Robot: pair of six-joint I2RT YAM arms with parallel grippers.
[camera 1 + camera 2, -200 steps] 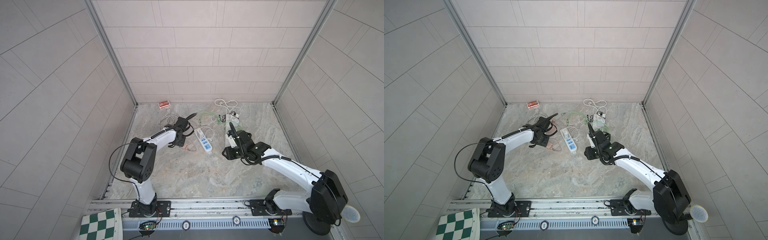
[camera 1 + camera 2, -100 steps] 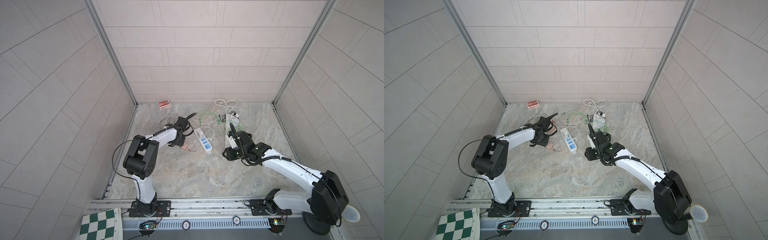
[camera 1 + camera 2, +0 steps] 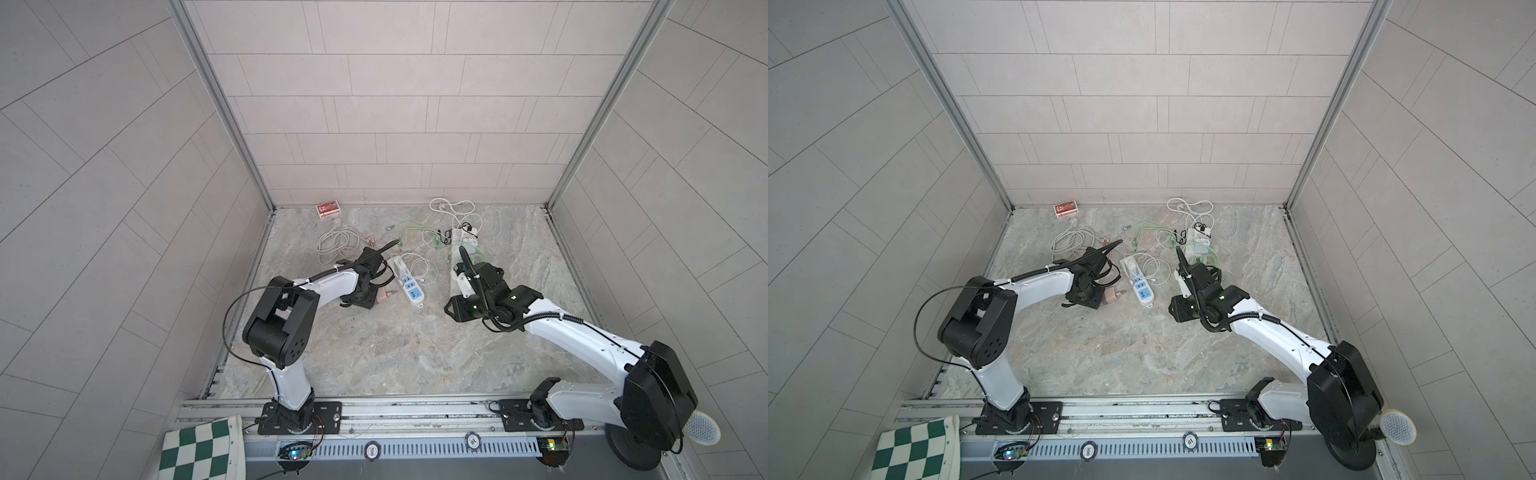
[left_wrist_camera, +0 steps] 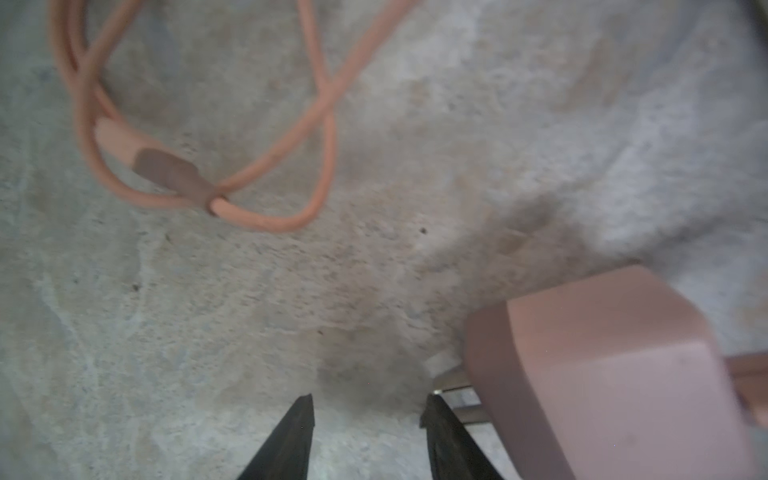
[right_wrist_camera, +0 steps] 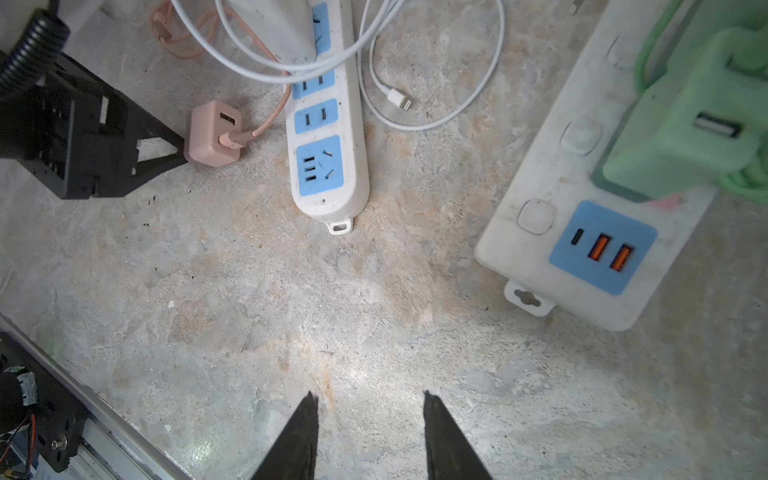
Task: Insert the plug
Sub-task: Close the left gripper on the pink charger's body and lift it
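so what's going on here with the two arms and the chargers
The left gripper is down at the table right beside the pink USB charger, jaws apart with nothing between them, one fingertip close to its prongs. The charger lies loose next to the white and blue power strip, not plugged in yet. The right gripper hovers open over the table, holding nothing.

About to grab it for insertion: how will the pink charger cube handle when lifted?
Probably light and rigid: the pink charger is a small blocky cube. Smooth rounded sides may slip in the left gripper. Its plugged-in pink cable looks floppy and will likely trail and tug.
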